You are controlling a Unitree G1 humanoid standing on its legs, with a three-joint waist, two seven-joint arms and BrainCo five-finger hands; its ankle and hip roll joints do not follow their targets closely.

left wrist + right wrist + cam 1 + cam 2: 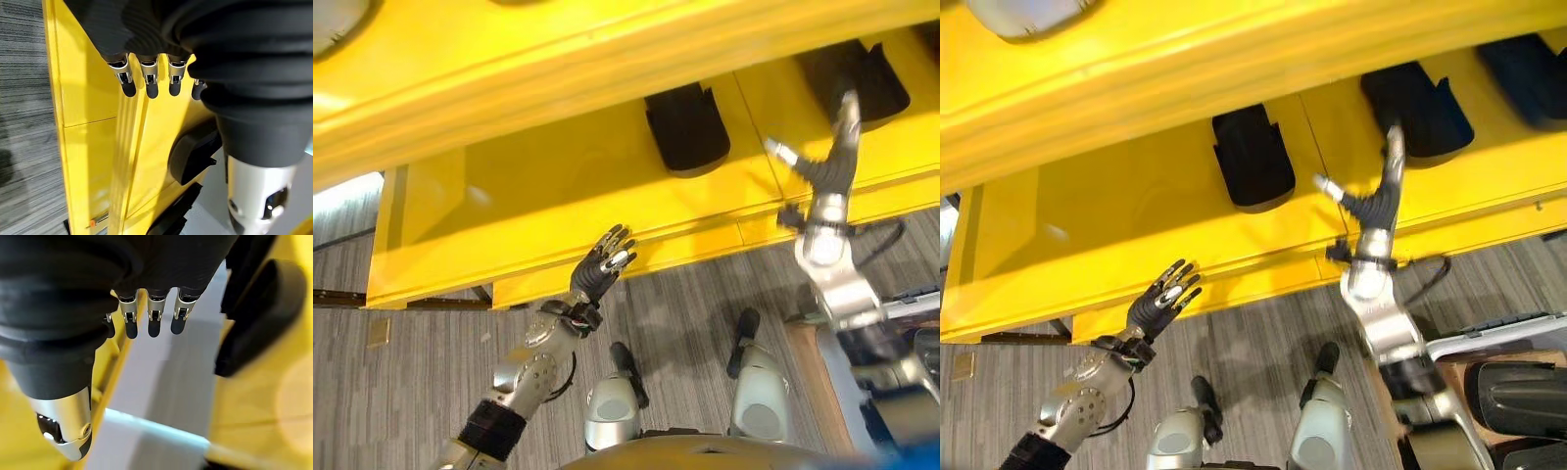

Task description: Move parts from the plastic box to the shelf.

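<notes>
Both hands, left point(605, 264) and right point(830, 166), spread empty fingers by black parts point(686, 127) on the yellow shelf point(538, 206).

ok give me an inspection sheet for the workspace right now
Surface: yellow shelf, lower level partly bare.
Job's things: two black parts resting on the lower level, another at the right edge; more black parts low right.
Clutter: nothing seen.
Hands: left hand open, holding nothing, at the shelf's front edge; right hand open, reaching over the lower level by the second part.
Cables: nothing seen apart from the robot's own.
Surroundings: grey floor.
</notes>
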